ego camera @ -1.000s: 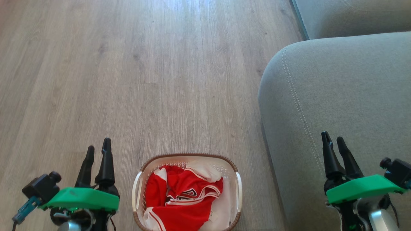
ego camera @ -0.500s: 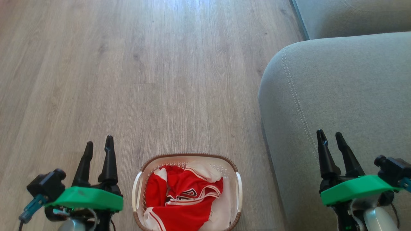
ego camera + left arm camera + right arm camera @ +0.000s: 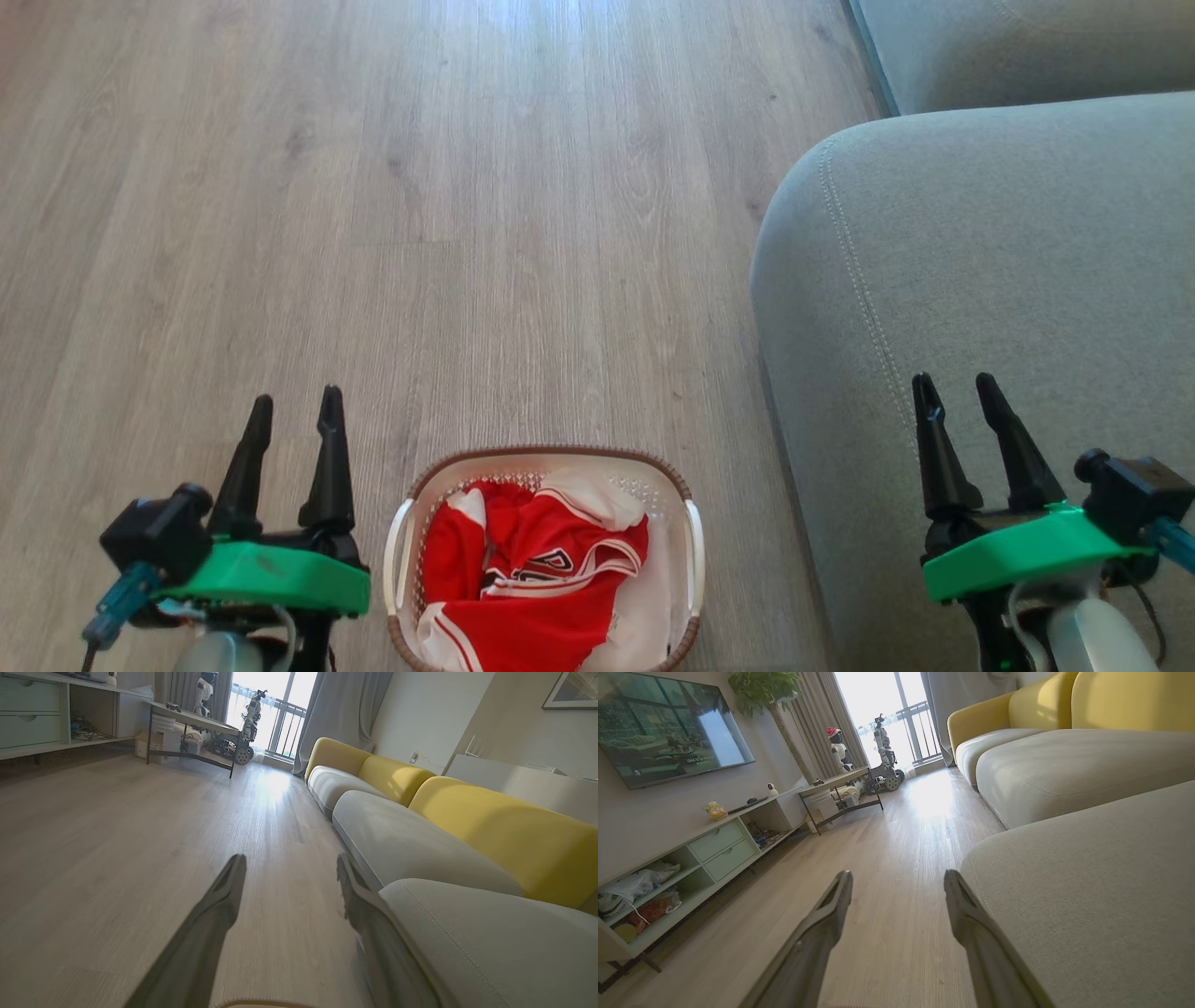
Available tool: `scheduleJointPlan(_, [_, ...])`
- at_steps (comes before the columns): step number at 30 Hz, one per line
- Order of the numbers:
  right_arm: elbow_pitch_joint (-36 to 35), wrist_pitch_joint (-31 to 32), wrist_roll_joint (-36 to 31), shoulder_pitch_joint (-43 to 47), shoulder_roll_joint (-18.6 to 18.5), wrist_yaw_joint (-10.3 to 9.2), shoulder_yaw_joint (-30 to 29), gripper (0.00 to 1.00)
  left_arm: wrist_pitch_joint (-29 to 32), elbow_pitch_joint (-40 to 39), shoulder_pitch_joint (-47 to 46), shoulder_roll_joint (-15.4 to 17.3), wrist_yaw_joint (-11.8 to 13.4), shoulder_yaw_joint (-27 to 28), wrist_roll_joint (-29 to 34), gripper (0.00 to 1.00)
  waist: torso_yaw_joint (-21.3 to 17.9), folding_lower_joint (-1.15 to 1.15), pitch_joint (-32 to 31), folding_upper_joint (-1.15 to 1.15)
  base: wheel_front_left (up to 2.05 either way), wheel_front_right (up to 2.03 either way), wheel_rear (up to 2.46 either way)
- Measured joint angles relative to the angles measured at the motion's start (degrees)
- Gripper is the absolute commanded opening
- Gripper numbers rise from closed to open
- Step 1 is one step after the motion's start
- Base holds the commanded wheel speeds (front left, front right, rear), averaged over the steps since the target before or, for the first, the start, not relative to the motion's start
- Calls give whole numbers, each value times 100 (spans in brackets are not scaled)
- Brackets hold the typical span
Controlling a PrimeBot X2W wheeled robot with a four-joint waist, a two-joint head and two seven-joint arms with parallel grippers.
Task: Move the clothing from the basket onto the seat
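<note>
Holds left tool [image 3: 297, 397] and right tool [image 3: 952, 378] spread and empty, flanking basket [image 3: 551, 452]; should pinch a raised fold of clothing [image 3: 551, 569] deeply before lifting to seat [image 3: 1008, 261].

Red clothing [image 3: 541, 597] with white stripes and black-and-white lettering, in a white perforated basket [image 3: 551, 453] with a brown woven-look rim. The seat [image 3: 1008, 261] is grey-green with pale double stitching. The floor [image 3: 373, 187] is light grey-brown wood grain. The left gripper [image 3: 297, 397] and right gripper [image 3: 952, 378] are black and bright green. The sofa backs [image 3: 495, 826] are mustard yellow.
</note>
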Motion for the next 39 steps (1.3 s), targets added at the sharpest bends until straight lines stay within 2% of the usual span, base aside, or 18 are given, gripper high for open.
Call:
scheduleJointPlan(15, [-114,-246,-825,-76,-11,1,86,100,-224,-149,-21,3,33,-115,888,100,4,0,19,0,0,0,0])
scheduleJointPlan(39, [-116,-246,-842,-99,-11,1,79,100,-224,-110,-148,5,33,-134,887,100,-108,0,267,0,0,0,0])
